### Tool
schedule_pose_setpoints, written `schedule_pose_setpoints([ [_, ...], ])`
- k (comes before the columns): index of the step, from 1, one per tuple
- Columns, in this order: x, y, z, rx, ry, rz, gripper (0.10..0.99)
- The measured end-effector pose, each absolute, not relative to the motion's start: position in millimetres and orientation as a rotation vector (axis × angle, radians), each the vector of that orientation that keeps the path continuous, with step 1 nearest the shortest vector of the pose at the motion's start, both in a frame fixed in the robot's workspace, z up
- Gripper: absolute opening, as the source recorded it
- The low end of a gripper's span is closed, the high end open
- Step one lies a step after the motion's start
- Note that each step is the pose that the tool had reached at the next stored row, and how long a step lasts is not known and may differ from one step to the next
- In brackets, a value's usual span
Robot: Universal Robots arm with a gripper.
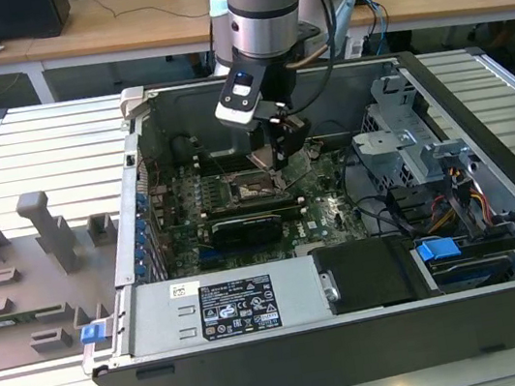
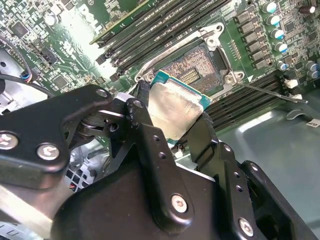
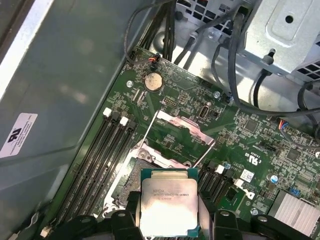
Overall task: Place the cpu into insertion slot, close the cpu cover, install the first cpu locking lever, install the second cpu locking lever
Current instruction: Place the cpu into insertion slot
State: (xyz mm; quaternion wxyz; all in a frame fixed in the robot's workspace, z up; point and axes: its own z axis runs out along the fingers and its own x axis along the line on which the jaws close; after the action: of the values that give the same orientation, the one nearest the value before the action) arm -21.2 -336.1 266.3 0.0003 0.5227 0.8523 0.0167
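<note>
While the gripper [image 1: 279, 156] grips the cpu [image 3: 169, 200] by two opposite edges between its black metal fingers [image 2: 145, 117], the chip hangs over the insertion slot [image 3: 125, 176] without touching it, partly hiding the socket in both wrist views. Its top is a dull silver plate with rounded corners, smudged and faintly glossy, set on a thin green border [image 2: 176, 107]. Below it the slot [image 2: 197, 62] shows a dark, finely dotted centre inside a silver rim with screw heads at the corners. Beyond the socket, the cpu cover [image 3: 176, 122], a thin bright metal frame with a square opening, stands flipped up and away from it. Long narrow black memory slots [image 3: 102, 150] run along both sides of the socket, close to the fingers. A thin steel rod [image 2: 270, 92] lies across the slots beside the rim. A round coin battery [image 3: 153, 81], black cables [image 3: 230, 60] and a grey perforated metal cage [image 3: 285, 30] crowd the far edge of the green board, all within the open computer case [image 1: 312, 351] on a slatted table [image 1: 34, 140]
</note>
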Motion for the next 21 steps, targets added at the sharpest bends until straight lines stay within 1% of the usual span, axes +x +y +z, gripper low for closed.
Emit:
schedule_pose_setpoints([
  [21, -21.2, -336.1, 265.8, 1.834, 2.546, 0.052, 0.541],
])
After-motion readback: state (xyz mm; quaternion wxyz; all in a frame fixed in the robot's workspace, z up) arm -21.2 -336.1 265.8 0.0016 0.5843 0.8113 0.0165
